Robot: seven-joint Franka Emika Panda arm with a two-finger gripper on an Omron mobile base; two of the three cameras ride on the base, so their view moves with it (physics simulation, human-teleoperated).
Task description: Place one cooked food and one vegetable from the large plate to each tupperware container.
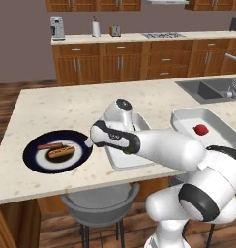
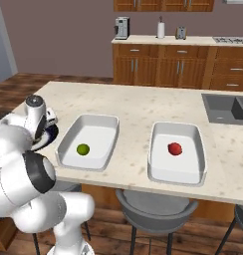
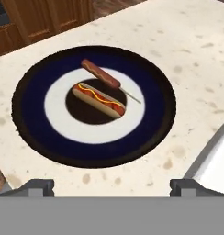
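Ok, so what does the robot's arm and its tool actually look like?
The arm is glossy white with rounded, bulbous segments and dark grey to black bands at the joints. A round dark cap with a pale ring tops one joint. The tool shows two small dark grey, blocky fingertips. No cables are visible.

Large plate [image 3: 36, 133] glossy; counter [image 1: 66, 109] speckled stone, matt; tupperware containers [image 2: 176, 169] smooth white plastic.

Large plate [image 3: 36, 133] on the speckled counter [image 3: 178, 41], seen from above.
The plate carries 1 hot dog in a bun [image 3: 98, 99] at its dark centre and 1 sausage on a stick [image 3: 102, 75] just beside it; a white container corner [image 3: 217, 163] lies at lower right; the 2 fingertips [image 3: 38, 187] stand wide apart.
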